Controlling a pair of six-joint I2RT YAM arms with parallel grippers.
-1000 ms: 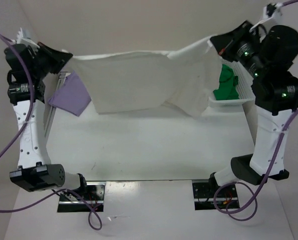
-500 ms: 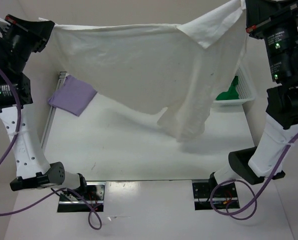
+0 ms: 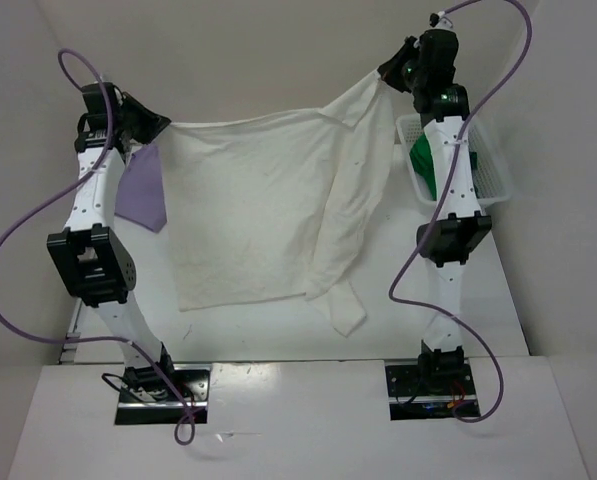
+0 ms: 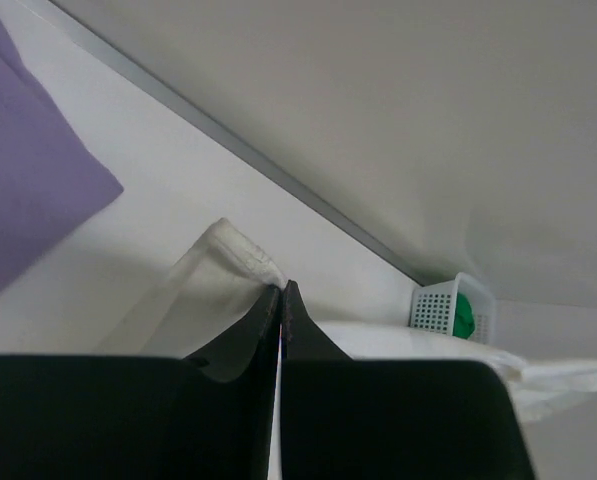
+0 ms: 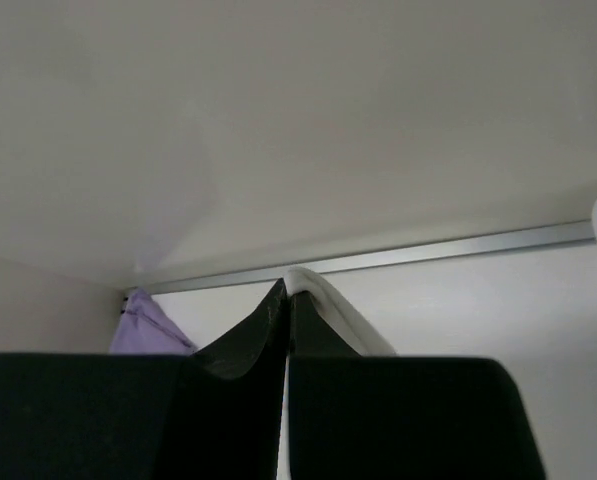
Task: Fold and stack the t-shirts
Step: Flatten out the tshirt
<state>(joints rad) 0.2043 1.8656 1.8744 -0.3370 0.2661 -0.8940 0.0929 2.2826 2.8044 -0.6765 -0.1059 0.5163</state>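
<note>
The cream white t-shirt (image 3: 258,210) hangs stretched between both grippers at the far side of the table, its lower part draped onto the tabletop. One side trails in a fold toward the near edge. My left gripper (image 3: 161,125) is shut on its left top corner (image 4: 240,255). My right gripper (image 3: 386,72) is shut on its right top corner (image 5: 330,302). The lavender t-shirt (image 3: 141,188) lies folded at the far left, partly behind the left arm. The green t-shirt (image 3: 423,160) sits in the basket.
A white mesh basket (image 3: 490,172) stands at the far right beside the right arm. A metal rail (image 5: 458,250) runs along the table's far edge below the back wall. Both arms reach forward over the table toward its far side.
Both arms have stretched out toward the far wall. The cream shirt, held high and close to the camera before, has come down and now drapes onto the table.
</note>
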